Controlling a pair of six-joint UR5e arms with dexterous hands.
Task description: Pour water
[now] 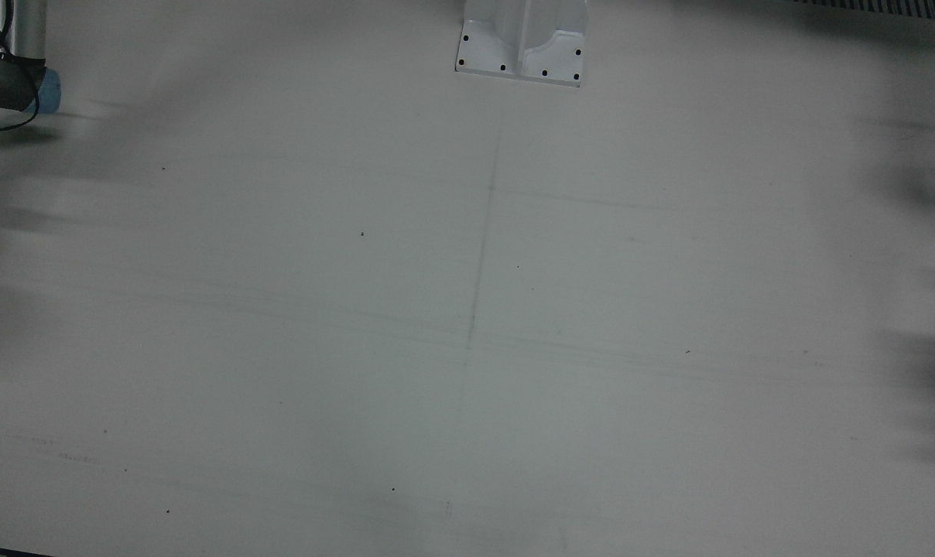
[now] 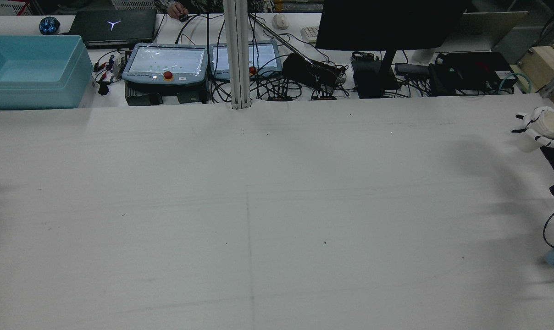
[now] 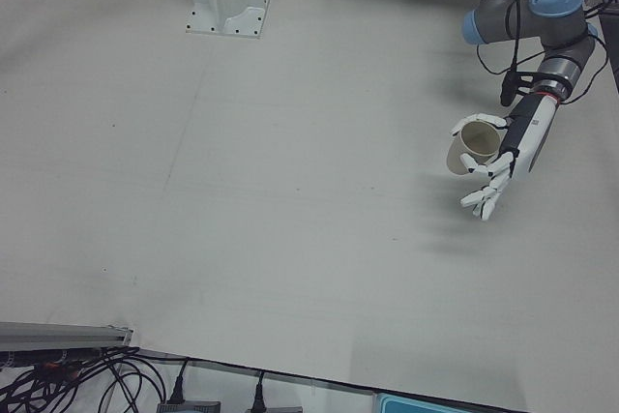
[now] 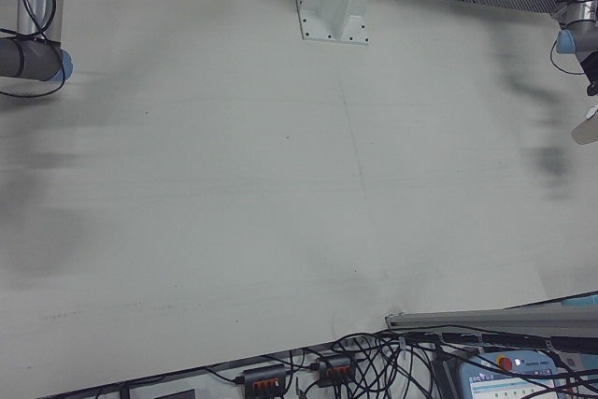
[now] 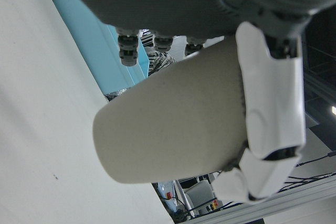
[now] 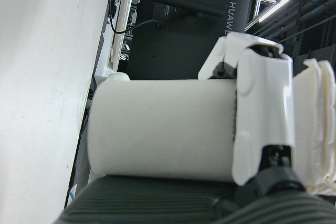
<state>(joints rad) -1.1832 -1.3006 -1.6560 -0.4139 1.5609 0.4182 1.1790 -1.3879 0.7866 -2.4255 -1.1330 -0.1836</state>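
Note:
My left hand (image 3: 500, 157) is shut on a beige paper cup (image 3: 473, 148) and holds it tilted above the table's edge. In the left hand view the cup (image 5: 173, 127) lies across the frame with fingers (image 5: 273, 103) wrapped round it. My right hand (image 2: 534, 130) is shut on a white cup (image 2: 552, 124) at the far right of the rear view, lifted off the table. The right hand view shows this cup (image 6: 163, 129) clamped by the fingers (image 6: 262, 124). Whether either cup holds water is hidden.
A white table (image 2: 258, 206) spans the station. The mast's base (image 1: 522, 46) stands at its middle edge. Behind it are a teal bin (image 2: 29, 68), teach pendants (image 2: 167, 64), a monitor (image 2: 387, 23) and cables. The right arm's elbow (image 1: 7, 77) shows top left.

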